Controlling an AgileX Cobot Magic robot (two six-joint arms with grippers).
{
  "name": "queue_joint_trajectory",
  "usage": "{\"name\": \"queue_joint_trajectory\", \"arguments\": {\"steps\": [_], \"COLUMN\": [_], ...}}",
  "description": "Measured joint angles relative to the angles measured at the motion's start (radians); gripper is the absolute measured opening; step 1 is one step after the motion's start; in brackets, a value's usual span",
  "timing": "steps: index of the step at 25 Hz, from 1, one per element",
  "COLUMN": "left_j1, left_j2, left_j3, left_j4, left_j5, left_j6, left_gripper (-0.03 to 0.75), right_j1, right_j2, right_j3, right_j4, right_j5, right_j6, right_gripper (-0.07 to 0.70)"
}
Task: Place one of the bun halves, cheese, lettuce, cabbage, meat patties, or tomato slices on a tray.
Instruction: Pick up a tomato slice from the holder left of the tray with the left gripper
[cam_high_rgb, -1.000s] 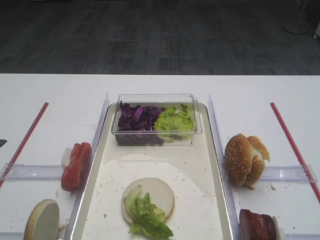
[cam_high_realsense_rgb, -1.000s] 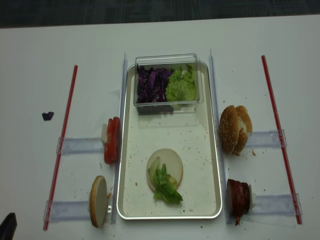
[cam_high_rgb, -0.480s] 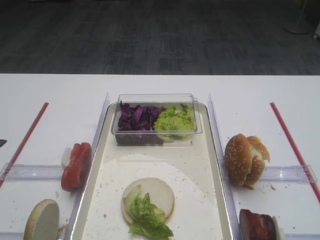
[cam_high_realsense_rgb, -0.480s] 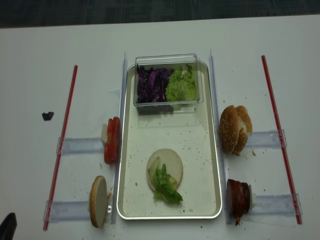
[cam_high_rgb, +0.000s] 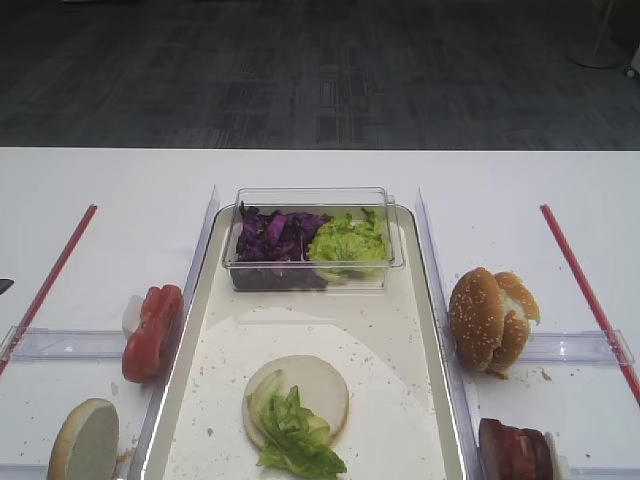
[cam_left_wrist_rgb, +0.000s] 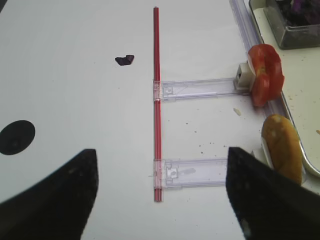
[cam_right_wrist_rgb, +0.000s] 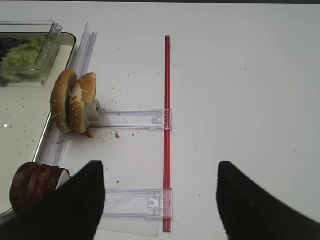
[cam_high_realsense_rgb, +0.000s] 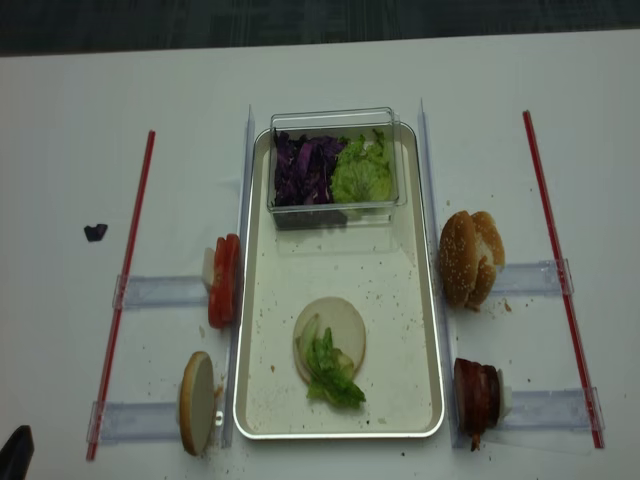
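Note:
A cream tray (cam_high_rgb: 192, 330) (cam_high_realsense_rgb: 240, 340) holds a pale bun half (cam_high_rgb: 318, 382) (cam_high_realsense_rgb: 345, 322) with a lettuce leaf (cam_high_rgb: 295, 435) (cam_high_realsense_rgb: 330, 372) on it. Cabbage (cam_high_rgb: 275, 235) and more lettuce (cam_high_rgb: 348, 240) fill a clear tub. Left of the tray stand tomato slices (cam_high_rgb: 152, 332) (cam_left_wrist_rgb: 265, 74) and a bun half (cam_high_rgb: 85, 440) (cam_left_wrist_rgb: 282, 155). To its right are bun halves (cam_high_rgb: 490, 318) (cam_right_wrist_rgb: 72, 102) and meat patties (cam_high_rgb: 515, 450) (cam_right_wrist_rgb: 32, 185). No cheese shows. My left gripper (cam_left_wrist_rgb: 160, 195) and right gripper (cam_right_wrist_rgb: 160, 200) hover open and empty over the table, outside the tray.
Red strips (cam_high_rgb: 580, 285) (cam_high_rgb: 50, 280) run along both sides, joined to clear plastic holders (cam_right_wrist_rgb: 130, 119) (cam_left_wrist_rgb: 195, 89). A purple scrap (cam_high_realsense_rgb: 95, 232) (cam_left_wrist_rgb: 125, 60) lies on the table at the left. A black round mark (cam_left_wrist_rgb: 17, 136) sits near the left gripper.

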Motion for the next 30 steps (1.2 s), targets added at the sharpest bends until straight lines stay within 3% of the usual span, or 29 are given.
{"name": "queue_joint_trajectory", "arguments": {"steps": [10,22,30], "left_j1": [0.0,0.0,0.0], "left_j2": [0.0,0.003,0.237], "left_j3": [0.0,0.0,0.0], "left_j4": [0.0,0.0,0.0], "left_j5": [0.0,0.002,0.006], "left_j6": [0.0,0.0,0.0], "left_gripper": [0.491,0.491,0.491], "right_j1": [0.0,0.0,0.0], "right_j2": [0.0,0.0,0.0], "right_j3": [0.0,0.0,0.0], "right_j4": [0.0,0.0,0.0], "right_j5": [0.0,0.002,0.002], "right_j6": [0.002,0.002,0.002], "right_gripper": [0.449,0.445,0.445]}}
